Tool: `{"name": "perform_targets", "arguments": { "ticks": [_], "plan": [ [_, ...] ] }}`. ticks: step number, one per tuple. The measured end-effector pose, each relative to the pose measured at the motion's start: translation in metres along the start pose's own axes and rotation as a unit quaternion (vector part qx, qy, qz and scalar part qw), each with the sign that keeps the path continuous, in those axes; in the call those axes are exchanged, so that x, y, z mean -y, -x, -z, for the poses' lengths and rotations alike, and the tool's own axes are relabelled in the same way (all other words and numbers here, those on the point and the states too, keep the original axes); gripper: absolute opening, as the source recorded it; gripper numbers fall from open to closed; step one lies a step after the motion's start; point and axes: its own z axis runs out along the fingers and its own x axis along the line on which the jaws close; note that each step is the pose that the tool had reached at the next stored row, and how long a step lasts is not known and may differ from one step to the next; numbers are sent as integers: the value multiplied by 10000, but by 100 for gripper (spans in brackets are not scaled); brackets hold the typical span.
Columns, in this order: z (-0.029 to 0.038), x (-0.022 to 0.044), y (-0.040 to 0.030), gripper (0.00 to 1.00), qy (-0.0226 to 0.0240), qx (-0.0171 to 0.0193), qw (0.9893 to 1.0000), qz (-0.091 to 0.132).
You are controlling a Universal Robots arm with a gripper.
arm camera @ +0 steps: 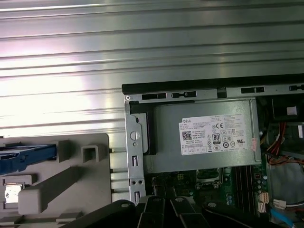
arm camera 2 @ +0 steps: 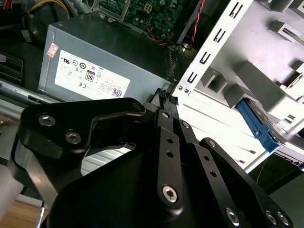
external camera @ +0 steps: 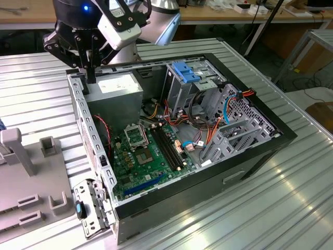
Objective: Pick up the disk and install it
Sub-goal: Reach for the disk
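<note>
The disk (arm camera: 27, 156) is lying in a grey holder block (arm camera: 71, 175) on the table (arm camera: 142, 47), outside the open computer case (external camera: 255, 156). In the first wrist view it is showing as a blue-railed edge. It is sitting well off to one side of the fingers (arm camera 2: 167, 142) and is touching nothing of them.

The fingers are looking drawn together at the tips and are gripping nothing. They are hanging over the corner of the case, with the case's metal rim just beside them and the power-supply box (arm camera 2: 95, 61) directly below and ahead of them.

Farther from the fingers, beyond the power-supply box, the drive cage with its blue bracket (external camera: 184, 70) is standing inside the case.

Judging from this, the task is barely begun: the disk is not yet picked up, and both the grasp and the installing in the case are left to do.
</note>
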Motion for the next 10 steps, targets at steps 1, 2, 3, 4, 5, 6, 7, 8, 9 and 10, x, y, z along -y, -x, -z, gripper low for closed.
{"name": "perform_targets", "arguments": {
  "ticks": [1, 2, 3, 4, 5, 6, 7, 8, 9, 10],
  "plan": [
    [1, 1, -9, 11, 0, 0, 10000, 0],
    [0, 1, -17, 11, 0, 0, 10000, 0],
    [1, 2, -29, 11, 0, 0, 10000, 0],
    [1, 3, -36, 11, 0, 0, 10000, 0],
    [1, 3, -44, 11, 0, 0, 10000, 0],
    [1, 4, -54, 11, 0, 0, 10000, 0],
    [2, 5, -61, 11, 0, 0, 10000, 0],
    [2, 5, -72, 11, 0, 0, 10000, 0],
    [2, 6, -81, 11, 0, 0, 10000, 0],
    [3, 7, -90, 11, 0, 0, 10000, 1]
  ]
}}
